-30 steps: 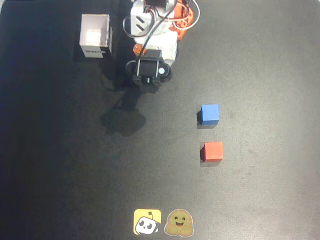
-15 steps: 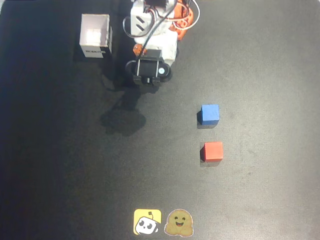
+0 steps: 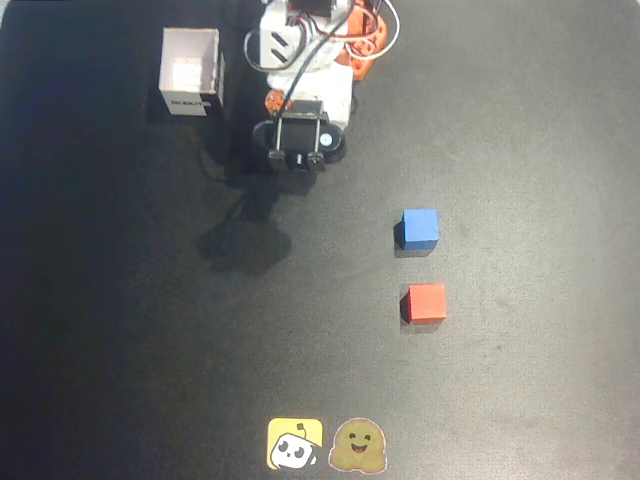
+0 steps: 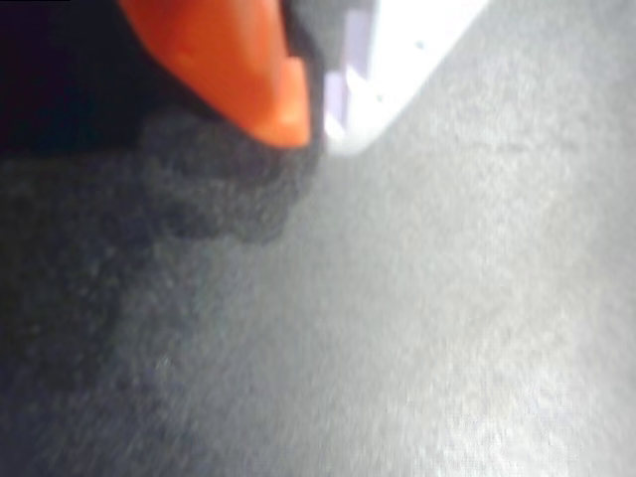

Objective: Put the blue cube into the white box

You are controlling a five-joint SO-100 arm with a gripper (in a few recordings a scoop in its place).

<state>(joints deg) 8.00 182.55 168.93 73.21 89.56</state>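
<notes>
The blue cube [image 3: 419,228] sits on the black mat right of centre in the overhead view. The white box [image 3: 190,72] stands open-topped at the top left, its dark label facing the bottom of the picture. My arm [image 3: 300,130] is folded near its base at the top centre, between the box and the cube and clear of both. In the wrist view my gripper [image 4: 316,134] hangs over bare mat, its orange fingertip [image 4: 273,99] and white fingertip [image 4: 397,60] meeting with nothing between them.
A red-orange cube [image 3: 426,302] lies just below the blue one. Two stickers, a yellow one [image 3: 294,443] and a brown one [image 3: 359,445], lie flat at the mat's bottom edge. The arm's shadow [image 3: 245,240] falls left of centre.
The arm's wrist has shifted very slightly in the overhead view. The cubes and the box have not moved.
</notes>
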